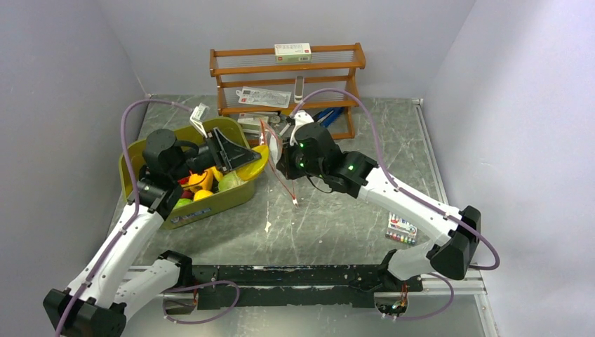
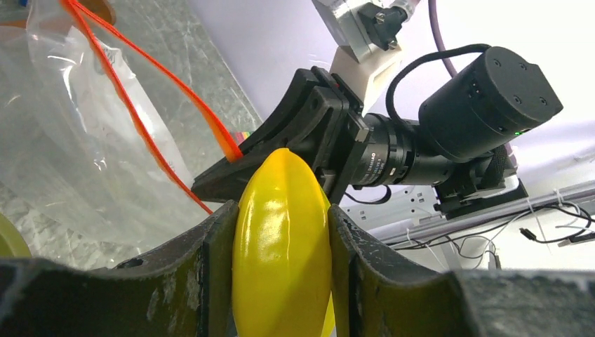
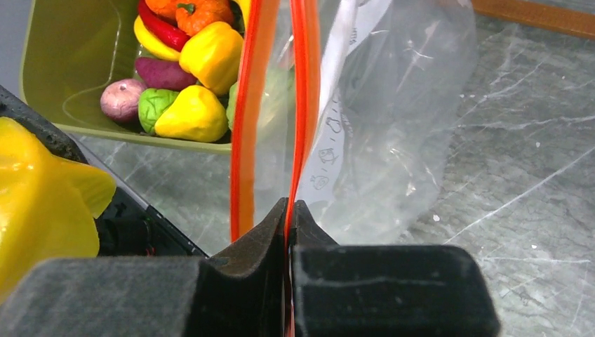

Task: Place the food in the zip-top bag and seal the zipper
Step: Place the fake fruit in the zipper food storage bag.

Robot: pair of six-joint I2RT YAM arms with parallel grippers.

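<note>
Left gripper [image 2: 283, 219] clamped on yellow star fruit, which looks glossy, rigid and light, probably slippery, so grip across its belly. Right gripper [image 3: 289, 214] pinched together on zipper [image 3: 306, 84]. The thin, limp zip-top bag [image 3: 393, 119] extends beyond its tips, just ahead of the star fruit.

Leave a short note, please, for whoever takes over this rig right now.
Left pincer: shut on a yellow piece, held up beside the bag mouth, not yet inside.
Right pincer: shut on one strip of the zipper, holding the bag up with its mouth open.
Other food: in the tub.
Done: one piece picked up; the bag looks empty.
Left: drop that piece in, load the rest, seal the zipper.
</note>
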